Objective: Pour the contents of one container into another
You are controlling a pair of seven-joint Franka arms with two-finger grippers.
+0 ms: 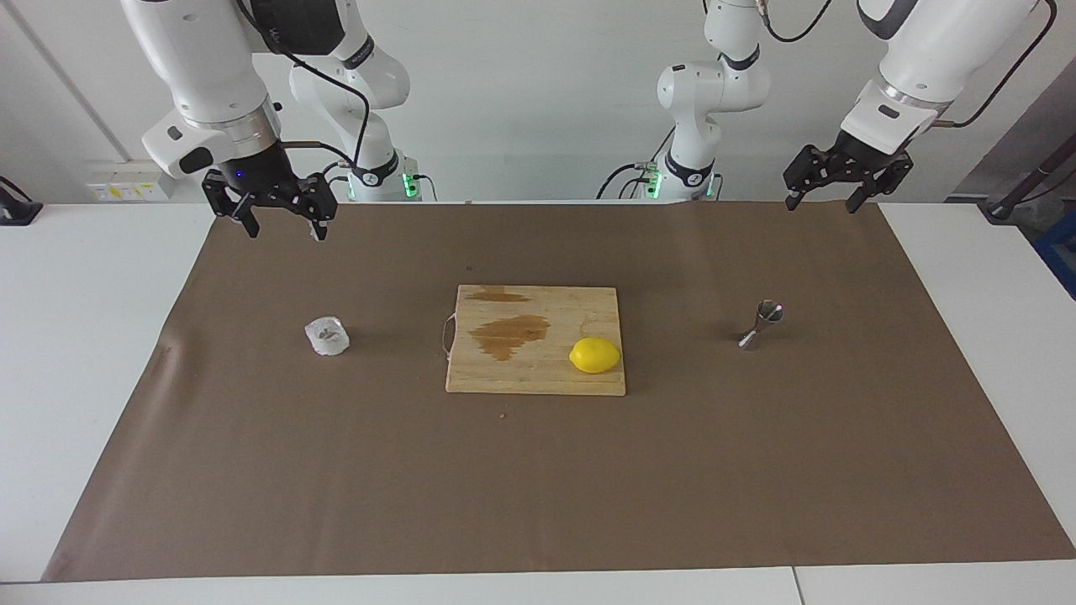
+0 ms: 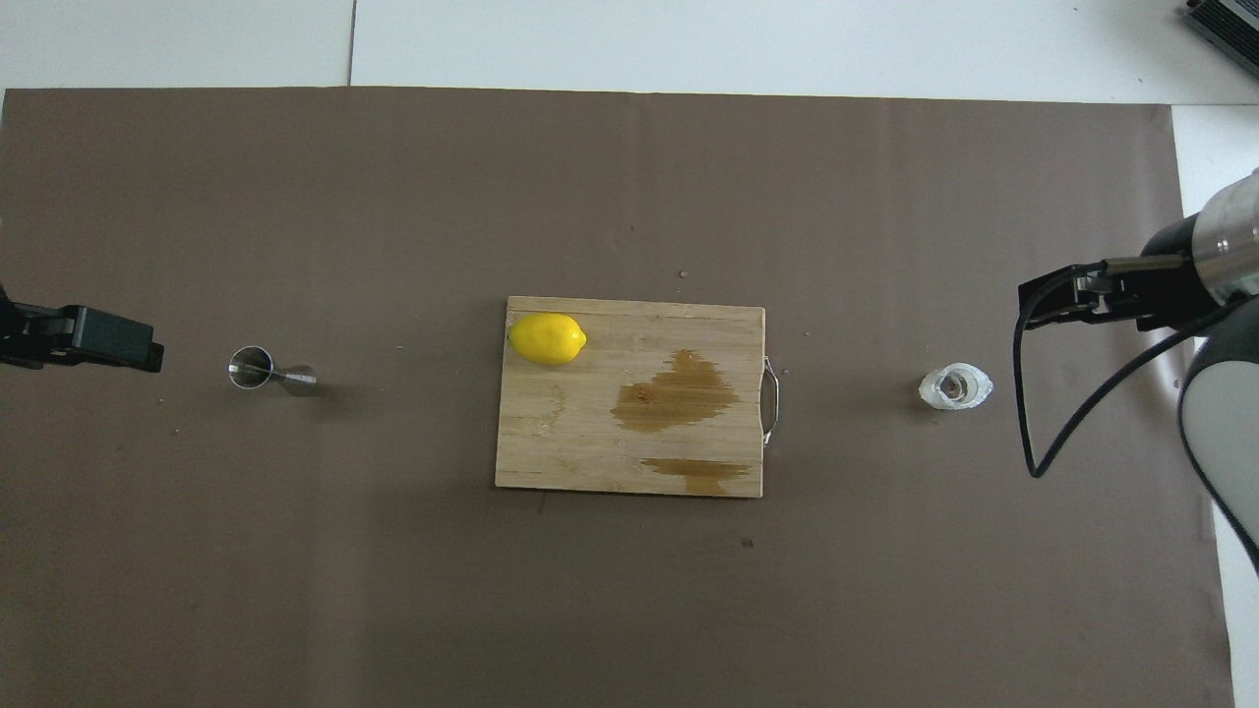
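The whitish crinkled cup (image 1: 326, 336) (image 2: 955, 386) stands on the brown mat toward the right arm's end of the table. The small steel jigger (image 1: 763, 323) (image 2: 268, 371) stands upright on the mat toward the left arm's end, mouth up. My right gripper (image 1: 286, 228) hangs open and empty in the air over the mat, at the cup's end. My left gripper (image 1: 824, 204) is also open and empty, raised over the mat at the jigger's end. Neither gripper touches anything.
A wooden cutting board (image 1: 538, 370) (image 2: 590, 442) with dark wet stains lies between cup and jigger. A yellow lemon (image 1: 594, 355) (image 2: 547, 338) sits on the board's corner toward the jigger. The brown paper mat (image 1: 538, 487) covers most of the white table.
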